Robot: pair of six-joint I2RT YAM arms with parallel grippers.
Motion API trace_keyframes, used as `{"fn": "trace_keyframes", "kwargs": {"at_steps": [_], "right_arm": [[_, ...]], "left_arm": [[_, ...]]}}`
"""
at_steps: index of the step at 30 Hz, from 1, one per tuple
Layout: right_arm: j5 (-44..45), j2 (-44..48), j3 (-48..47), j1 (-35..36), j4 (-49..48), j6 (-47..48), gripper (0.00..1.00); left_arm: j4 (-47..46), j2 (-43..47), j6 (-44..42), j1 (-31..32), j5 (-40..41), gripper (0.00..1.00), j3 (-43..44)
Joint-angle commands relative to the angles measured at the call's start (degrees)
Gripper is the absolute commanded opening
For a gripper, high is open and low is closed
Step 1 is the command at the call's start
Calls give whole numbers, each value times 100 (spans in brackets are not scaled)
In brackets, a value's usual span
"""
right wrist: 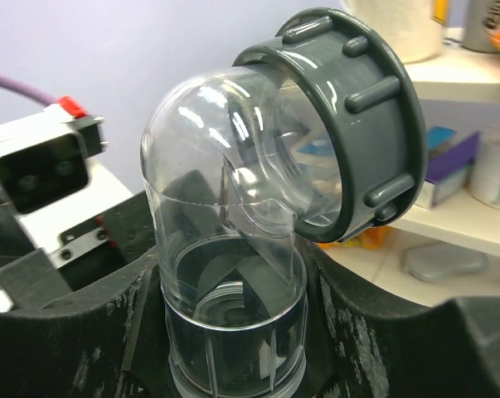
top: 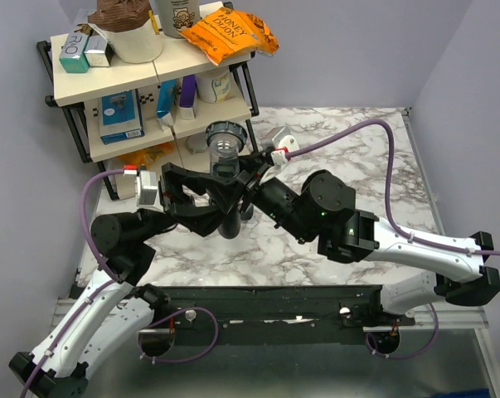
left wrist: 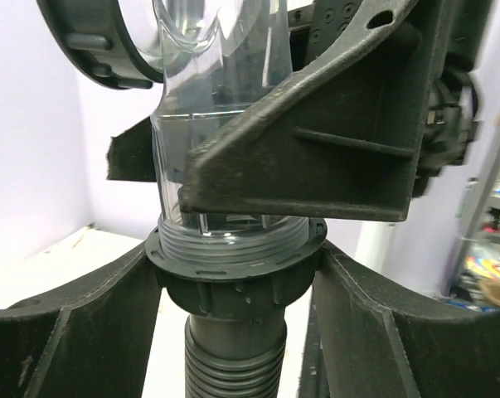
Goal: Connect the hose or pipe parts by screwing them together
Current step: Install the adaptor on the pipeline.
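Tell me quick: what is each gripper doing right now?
Left gripper: closed on the hose collar.
Right gripper: closed on the clear elbow.

Both arms bent, reaching in to meet mid-table. My left gripper has fingers part closed on the collar nut; contact looks real on both sides. My right gripper sits just above, clamped on the clear elbow.
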State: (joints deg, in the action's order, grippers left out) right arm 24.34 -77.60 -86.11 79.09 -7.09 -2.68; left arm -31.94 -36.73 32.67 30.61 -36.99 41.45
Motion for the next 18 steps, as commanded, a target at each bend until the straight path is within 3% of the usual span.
{"fn": "trace_keyframes", "kwargs": {"at_steps": [1,6,9,10,12,13,15,18], "right_arm": [[1222,-194,-117,115,639,-137,1],[2117,-519,-494,229,1191,-277,1],[1997,-554,-653,247,1474,-444,19],[1874,-511,-644,239,1474,-522,33],[1698,-423,-644,239,1404,-576,48],[1680,-396,-670,239,1404,-541,64],[1610,-335,-706,239,1404,-497,68],[1635,-168,-680,230,1395,-479,82]], "left_arm": [[30,26,-885,-108,1150,0,65],[57,26,-1043,-108,1282,0,56],[31,17,-1061,-108,1256,0,30],[30,26,-1026,-108,1239,0,21],[-22,26,-964,-108,1133,0,3],[-22,43,-955,-108,1124,0,-14],[-14,43,-938,-108,1080,0,-23],[4,87,-920,-108,958,0,-32]]}}
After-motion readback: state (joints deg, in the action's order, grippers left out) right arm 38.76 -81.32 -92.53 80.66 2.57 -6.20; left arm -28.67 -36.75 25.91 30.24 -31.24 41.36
